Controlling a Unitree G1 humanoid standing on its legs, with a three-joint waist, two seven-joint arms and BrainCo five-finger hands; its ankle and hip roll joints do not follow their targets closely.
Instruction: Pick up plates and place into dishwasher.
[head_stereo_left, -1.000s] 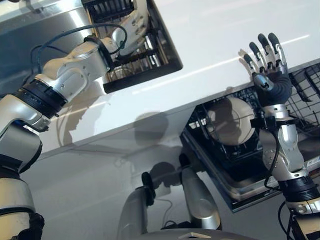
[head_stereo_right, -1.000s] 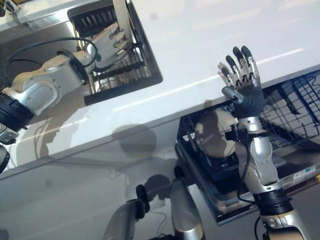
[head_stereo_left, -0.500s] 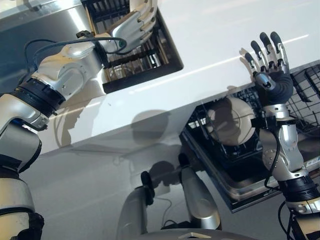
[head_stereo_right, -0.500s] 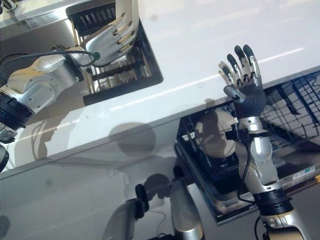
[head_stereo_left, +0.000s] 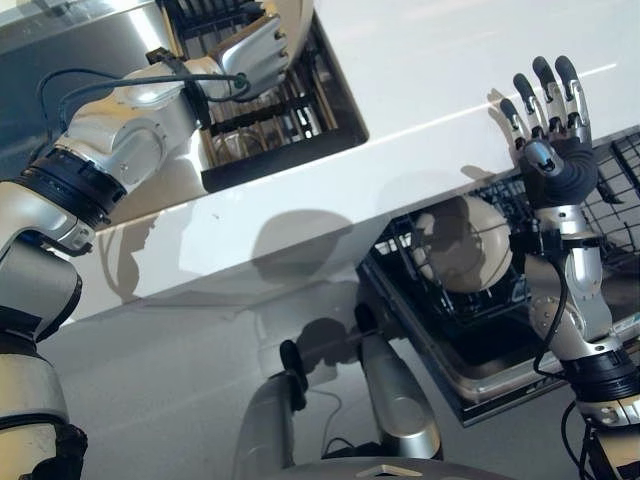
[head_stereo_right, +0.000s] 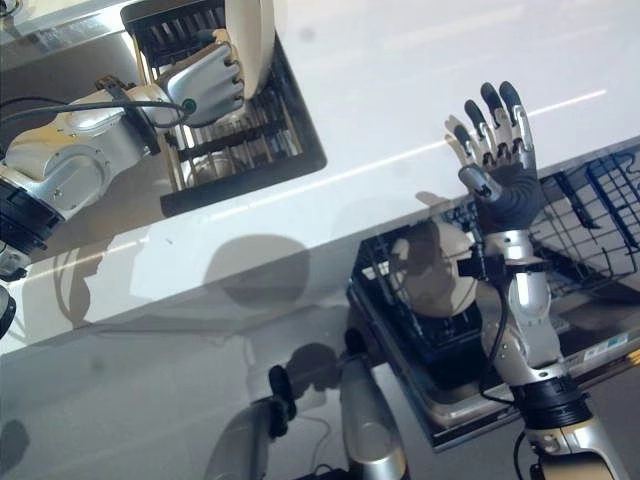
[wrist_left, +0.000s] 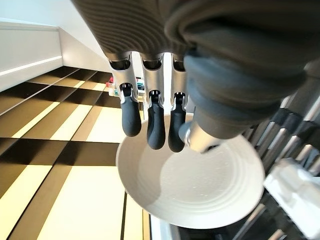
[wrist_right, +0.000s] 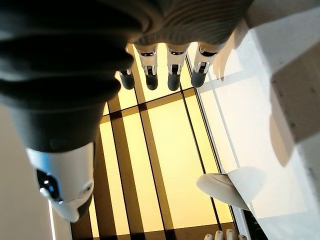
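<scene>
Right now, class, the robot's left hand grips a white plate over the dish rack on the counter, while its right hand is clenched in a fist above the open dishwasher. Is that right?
Not quite. The right hand is not a fist: the left eye view shows its fingers straight and spread. The rest stands: the left hand grips the white plate over the dish rack, and the right hand is above the open dishwasher.

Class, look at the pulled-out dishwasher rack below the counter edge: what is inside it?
One cream plate lies nearly flat in the black wire dishwasher rack. The counter covers the rack's far part, and the open right hand and its arm cross part of the rest, so any contents there are hidden.
</scene>
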